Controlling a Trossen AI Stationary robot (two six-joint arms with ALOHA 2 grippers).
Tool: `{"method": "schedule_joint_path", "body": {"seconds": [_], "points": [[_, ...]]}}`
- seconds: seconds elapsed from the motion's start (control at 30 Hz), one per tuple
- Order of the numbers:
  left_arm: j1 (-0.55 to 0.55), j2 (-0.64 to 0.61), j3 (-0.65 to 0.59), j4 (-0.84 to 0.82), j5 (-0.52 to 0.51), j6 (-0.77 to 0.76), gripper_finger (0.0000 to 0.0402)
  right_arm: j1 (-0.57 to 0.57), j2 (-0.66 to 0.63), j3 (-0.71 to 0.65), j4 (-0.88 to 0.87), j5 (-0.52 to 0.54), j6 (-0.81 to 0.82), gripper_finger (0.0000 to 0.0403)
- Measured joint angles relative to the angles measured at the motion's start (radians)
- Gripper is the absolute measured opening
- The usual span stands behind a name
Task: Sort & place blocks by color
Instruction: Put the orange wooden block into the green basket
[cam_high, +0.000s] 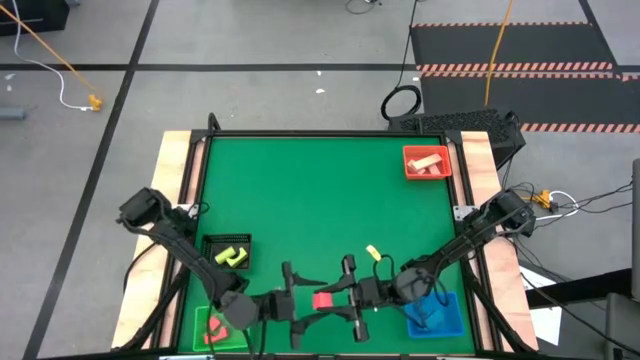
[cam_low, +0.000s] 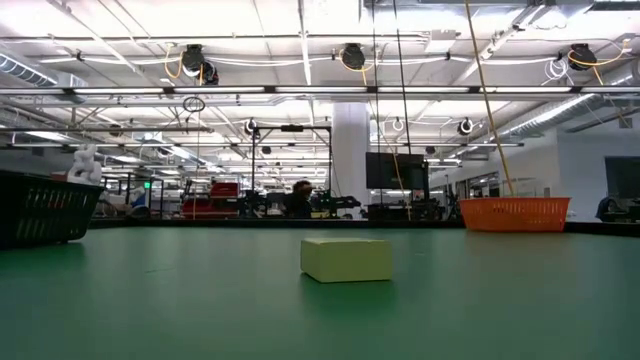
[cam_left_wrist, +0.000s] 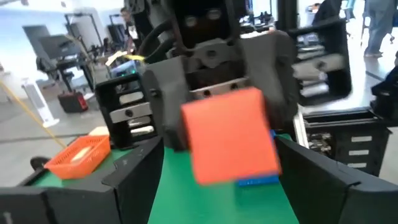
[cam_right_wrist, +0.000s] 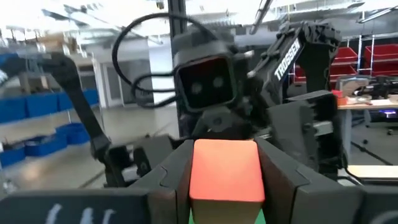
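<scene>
Red block (cam_high: 327, 299) hanging above the near edge of the green table (cam_high: 300, 190), midway btw the two arms. Sitting pinched in right gripper (cam_high: 345, 297), fingers (cam_right_wrist: 283, 177) closing snug on both its sides in right wrist view. Facing it head-on: left gripper (cam_high: 292, 303), fingers (cam_left_wrist: 134, 171) spread wide, flanking the block w/o touching, holding nothing.

Lying alone just beyond the right gripper: small yellow block (cam_high: 373, 253), showing mid-table in low view (cam_low: 346, 259).

Sitting around the edges:
- blue tray (cam_high: 437, 316), near right corner, partly under the right arm, blue pieces inside.
- green tray (cam_high: 215, 326), near left corner, red pieces (cam_high: 213, 331) inside, half hidden by the left arm.
- black bin (cam_high: 226, 252), left side, holding yellow-green blocks (cam_high: 232, 256).
- red tray (cam_high: 427, 162), far right corner, holding tan wood blocks (cam_high: 428, 161).

Both arms crossing over the near trays, partly blocking the view into them.
</scene>
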Motion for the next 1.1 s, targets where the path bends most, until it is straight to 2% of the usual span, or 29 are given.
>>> {"method": "schedule_joint_path", "body": {"seconds": [0.33,0.43,0.6,0.83,0.9,0.93,0.97,1.1], "points": [[0.021,0.001,0.000,-0.045,0.011,-0.123,0.0293,-0.020,-0.001,0.002,-0.061,-0.003,-0.020,0.0116],[0.025,0.001,0.000,-0.053,0.018,-0.128,0.0266,-0.021,-0.001,0.002,-0.072,-0.002,-0.002,0.0116],[0.029,0.001,-0.001,-0.062,-0.021,-0.138,0.0175,-0.021,-0.003,0.002,-0.113,0.031,0.040,0.0115],[0.029,0.001,-0.001,-0.111,-0.012,-0.186,0.0174,-0.015,-0.003,0.002,-0.140,0.029,0.060,0.0115],[0.030,0.001,-0.001,-0.141,-0.006,-0.204,0.0174,-0.008,-0.002,0.002,-0.142,0.051,0.075,0.0142],[0.030,0.001,-0.001,-0.157,0.029,-0.221,0.0159,-0.004,-0.002,0.002,-0.148,0.055,0.069,0.0168],[0.028,0.002,0.000,-0.158,0.044,-0.243,0.0125,0.002,-0.002,0.001,-0.160,0.056,0.065,0.0197],[0.023,0.001,0.000,-0.210,0.036,-0.307,0.0130,0.023,-0.055,-0.001,-0.305,0.079,0.062,0.0304]]}}
